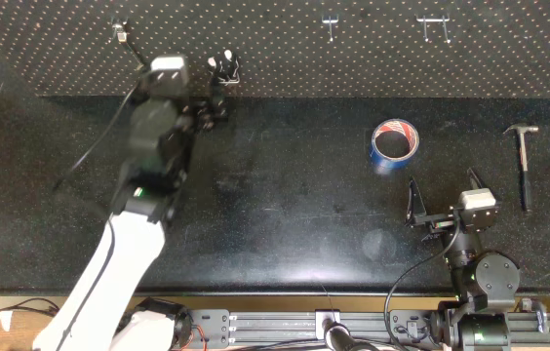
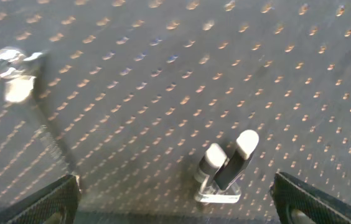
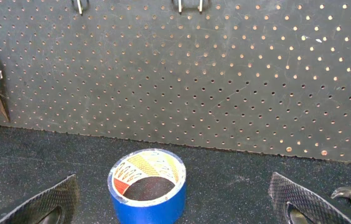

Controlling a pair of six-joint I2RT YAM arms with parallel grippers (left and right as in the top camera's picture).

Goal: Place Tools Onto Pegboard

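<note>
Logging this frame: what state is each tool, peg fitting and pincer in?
Tape: on the table, opening up, not hung.
Hammer: flat on the table, not hung.
Hooks: on the pegboard, the two on the right empty.
Pliers: on the pegboard, hung.
Left pincer: open, empty, facing the pliers.
Right pincer: open, empty, facing the tape.

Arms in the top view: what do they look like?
The left arm has a white lower link and black upper body; the right arm is black. Each carries a pale camera block at the wrist and a black cable. Fingers are black with a woven texture.
</note>
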